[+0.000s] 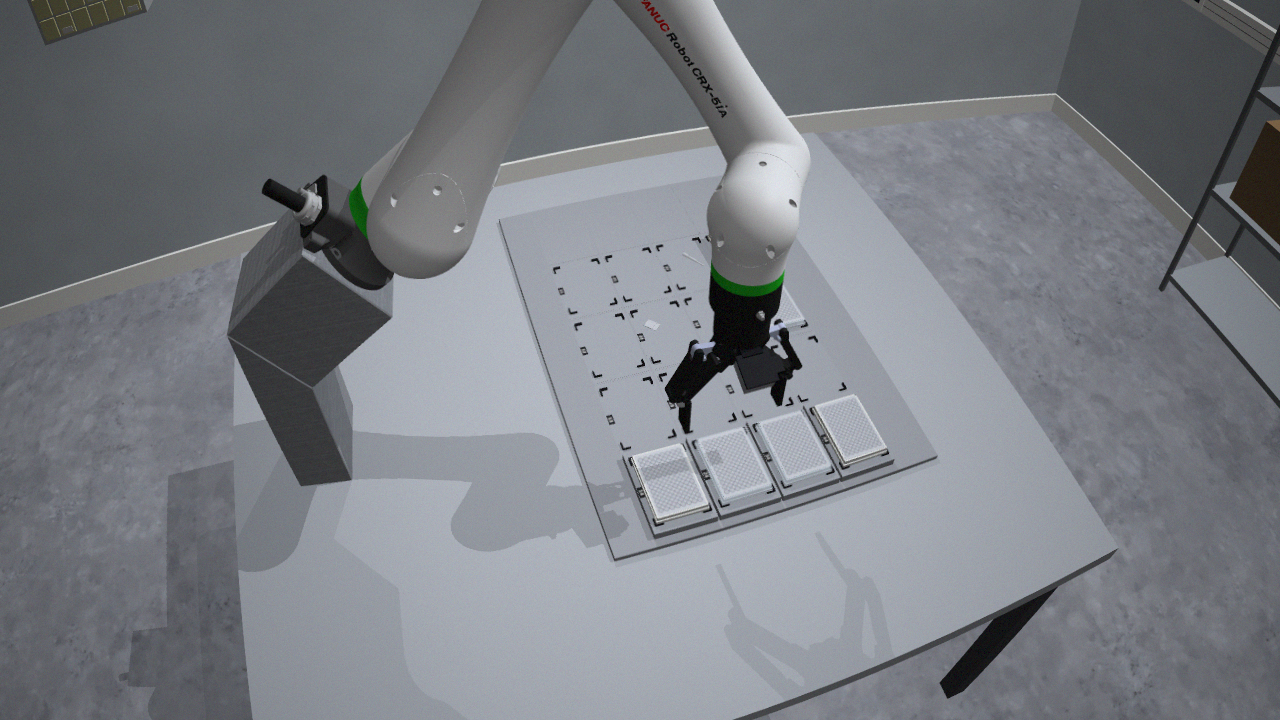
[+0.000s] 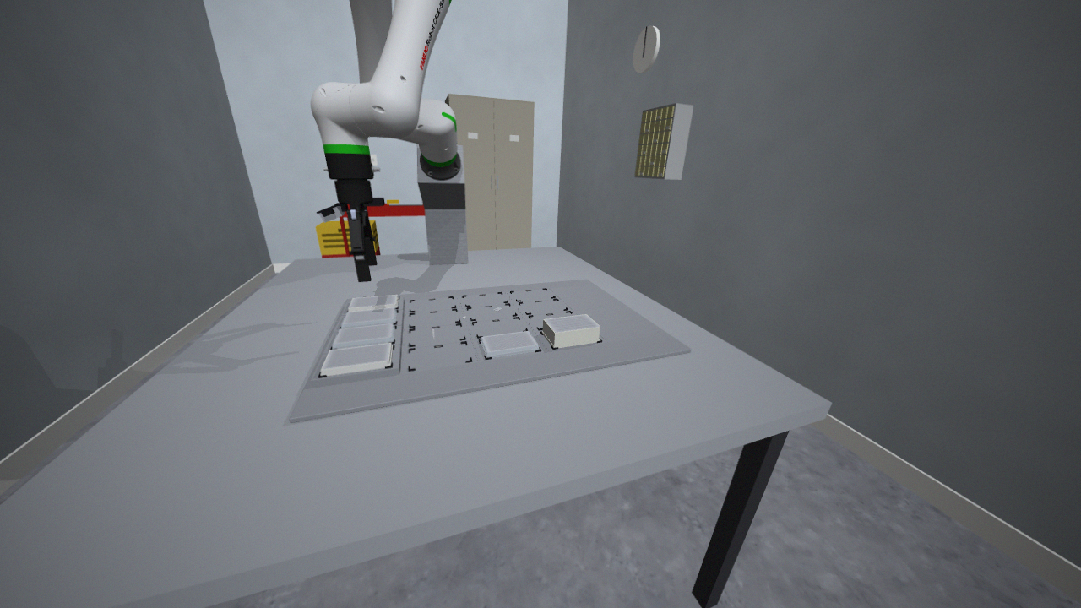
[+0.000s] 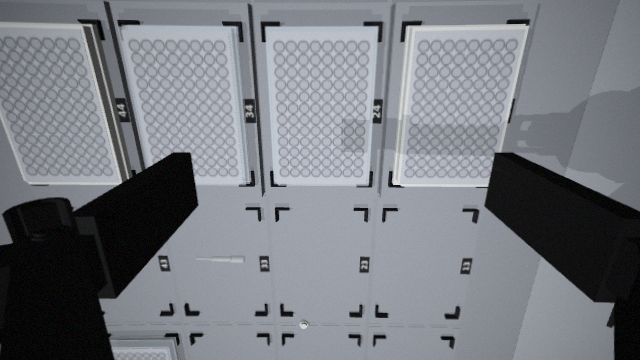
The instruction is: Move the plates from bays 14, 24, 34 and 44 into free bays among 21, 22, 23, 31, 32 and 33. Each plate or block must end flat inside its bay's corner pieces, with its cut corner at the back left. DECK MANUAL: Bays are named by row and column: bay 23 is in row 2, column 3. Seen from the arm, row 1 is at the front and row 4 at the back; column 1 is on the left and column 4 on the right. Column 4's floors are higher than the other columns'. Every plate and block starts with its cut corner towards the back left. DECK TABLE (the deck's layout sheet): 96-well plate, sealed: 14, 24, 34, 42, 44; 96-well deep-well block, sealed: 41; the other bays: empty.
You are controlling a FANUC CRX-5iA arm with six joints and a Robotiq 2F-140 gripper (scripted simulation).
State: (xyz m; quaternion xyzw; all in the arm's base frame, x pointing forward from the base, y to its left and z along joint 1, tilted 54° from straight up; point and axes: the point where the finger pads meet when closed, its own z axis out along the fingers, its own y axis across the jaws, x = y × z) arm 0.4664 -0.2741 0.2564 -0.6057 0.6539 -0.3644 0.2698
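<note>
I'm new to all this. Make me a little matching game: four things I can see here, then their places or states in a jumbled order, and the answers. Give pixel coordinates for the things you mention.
Things
1. Tall cream block (image 2: 571,334)
2. Thin white tapered stick (image 1: 693,259) (image 2: 433,334) (image 3: 220,259)
3. Robot's hand (image 1: 732,414) (image 2: 367,272) (image 3: 340,179)
4. Tall beige cabinet (image 2: 495,177)

Places or states
A. Open, with nothing between its fingers
B. Beyond the table in the exterior view
C. Lying in bay 33
D. In a corner bay, beside a low plate (image 2: 510,344)

Right pairs: 1-D, 2-C, 3-A, 4-B
</note>
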